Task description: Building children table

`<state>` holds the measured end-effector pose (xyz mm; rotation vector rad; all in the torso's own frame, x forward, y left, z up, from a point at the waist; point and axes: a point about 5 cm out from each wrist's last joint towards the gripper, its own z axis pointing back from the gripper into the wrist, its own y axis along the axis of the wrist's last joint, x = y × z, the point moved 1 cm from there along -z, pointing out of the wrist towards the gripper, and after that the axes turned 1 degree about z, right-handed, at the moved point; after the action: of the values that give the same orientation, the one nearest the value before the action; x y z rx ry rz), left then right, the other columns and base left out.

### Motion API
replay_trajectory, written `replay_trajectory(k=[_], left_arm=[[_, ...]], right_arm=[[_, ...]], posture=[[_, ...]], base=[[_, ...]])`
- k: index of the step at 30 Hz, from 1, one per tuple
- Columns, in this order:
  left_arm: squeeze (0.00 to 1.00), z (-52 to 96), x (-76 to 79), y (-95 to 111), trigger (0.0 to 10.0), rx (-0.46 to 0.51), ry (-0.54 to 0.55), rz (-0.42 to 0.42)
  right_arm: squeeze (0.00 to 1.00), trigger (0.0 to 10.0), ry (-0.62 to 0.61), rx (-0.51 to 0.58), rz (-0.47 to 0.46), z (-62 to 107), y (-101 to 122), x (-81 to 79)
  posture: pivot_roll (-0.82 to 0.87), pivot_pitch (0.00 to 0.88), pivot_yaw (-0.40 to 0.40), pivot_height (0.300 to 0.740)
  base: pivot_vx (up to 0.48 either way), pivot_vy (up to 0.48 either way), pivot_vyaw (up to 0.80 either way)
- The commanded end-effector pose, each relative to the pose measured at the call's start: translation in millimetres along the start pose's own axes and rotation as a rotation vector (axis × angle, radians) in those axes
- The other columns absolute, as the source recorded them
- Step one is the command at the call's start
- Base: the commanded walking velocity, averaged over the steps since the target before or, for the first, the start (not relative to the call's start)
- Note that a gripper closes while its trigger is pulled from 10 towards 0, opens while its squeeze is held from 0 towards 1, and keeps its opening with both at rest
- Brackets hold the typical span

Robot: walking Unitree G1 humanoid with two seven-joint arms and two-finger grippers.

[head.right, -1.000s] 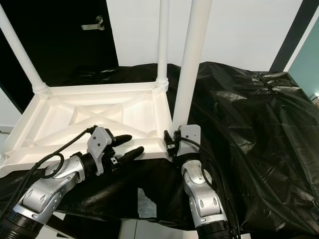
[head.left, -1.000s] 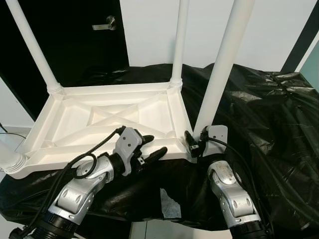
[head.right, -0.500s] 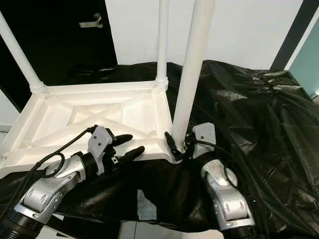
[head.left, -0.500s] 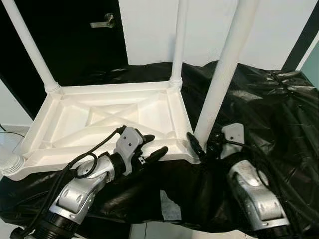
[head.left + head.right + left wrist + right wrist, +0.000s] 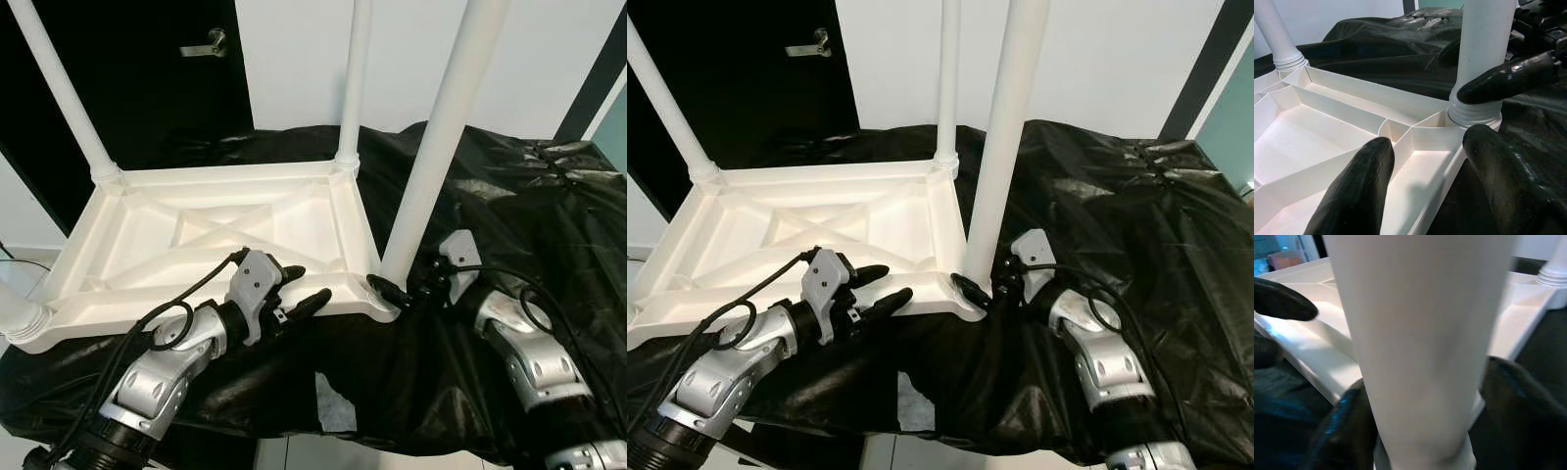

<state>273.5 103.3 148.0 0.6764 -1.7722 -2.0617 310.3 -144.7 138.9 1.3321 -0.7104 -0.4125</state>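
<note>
Table: the white moulded plastic children's table top (image 5: 211, 235) is lying upside down on the crinkled black plastic sheet (image 5: 529, 215), legs pointing up.
Near leg: the round white plastic leg (image 5: 431, 157) is standing in the corner socket nearest the robot's right.
Right gripper: the right gripper (image 5: 404, 291) is closing its fingers around that leg's base.
Left gripper: the left gripper (image 5: 294, 289) is sitting fingers apart, straddling the table's near rim.
Handling: probably light, stiff, smooth; gripping low by the socket looks steadiest.
Surroundings: a black door with a metal lever handle (image 5: 204, 44) is standing behind; other legs are crowding the reach.
</note>
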Motion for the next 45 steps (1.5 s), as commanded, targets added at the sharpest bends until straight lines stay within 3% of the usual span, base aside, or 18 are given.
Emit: replay_trajectory(k=[1,4,9,14,15,24,29,33,35,39,45], left_arm=[[0.0,-0.5,5.6,0.8,10.0,0.0,-0.115,-0.015],[0.0,-0.5,5.6,0.8,10.0,0.0,-0.115,-0.015],[0.0,1.3,4.0,1.1,10.0,0.001,-0.104,-0.019],[0.0,1.6,4.4,0.8,10.0,0.001,-0.102,-0.018],[0.0,1.5,5.1,0.5,10.0,0.002,-0.104,-0.016],[0.0,-0.1,8.1,-1.4,10.0,-0.005,-0.135,-0.009],[0.0,-0.8,7.7,-1.2,10.0,-0.007,-0.144,-0.01],[0.0,-0.8,8.1,-0.6,10.0,-0.008,-0.154,-0.009],[0.0,0.2,8.4,-0.7,10.0,-0.012,-0.158,-0.01],[0.0,0.9,8.3,-1.0,10.0,-0.014,-0.158,-0.009],[0.0,1.7,7.7,-0.7,10.0,-0.014,-0.156,-0.01]], right_arm=[[0.0,0.0,0.084,-0.01,0.02,-5.9,-0.1,-2.7],[0.0,0.0,0.084,-0.01,0.02,-5.9,-0.1,-2.7],[0.0,0.0,0.185,-0.018,0.023,-9.3,-5.1,-6.4],[0.0,0.0,0.178,-0.017,0.006,-5.1,-8.3,-7.0],[0.0,10.0,0.151,-0.006,-0.022,-2.2,-8.5,-9.1],[0.0,10.0,-0.044,0.048,-0.114,3.2,-4.7,-24.6],[0.0,10.0,-0.148,0.038,-0.106,2.3,-5.8,-27.7],[0.0,10.0,-0.276,0.02,-0.107,1.8,-9.3,-28.0],[0.0,10.0,-0.406,0.01,-0.124,0.7,-10.3,-31.6],[0.0,10.0,-0.51,-0.011,-0.147,0.8,-13.2,-36.5],[0.0,10.0,-0.587,0.003,-0.196,-0.6,-13.1,-44.0]], posture=[[0.02,0.0,-0.042,0.74],[0.02,0.0,-0.042,0.74],[0.02,0.0,-0.049,0.74],[0.02,0.0,-0.049,0.74],[0.02,0.0,-0.046,0.74],[-0.02,0.0,-0.013,0.74],[-0.03,0.0,-0.006,0.74],[-0.03,0.0,0.001,0.74],[-0.02,0.0,0.003,0.74],[-0.02,0.0,0.003,0.74],[-0.02,0.0,-0.001,0.74]], base=[[0.0,0.0,0.0],[0.0,0.0,0.0],[0.0,0.0,0.0],[0.0,0.0,0.0],[0.0,0.0,0.0],[0.0,0.0,0.0],[0.0,0.0,0.0],[0.0,0.0,0.0],[0.0,0.0,0.0],[0.0,0.0,0.0],[0.0,0.0,0.0]])
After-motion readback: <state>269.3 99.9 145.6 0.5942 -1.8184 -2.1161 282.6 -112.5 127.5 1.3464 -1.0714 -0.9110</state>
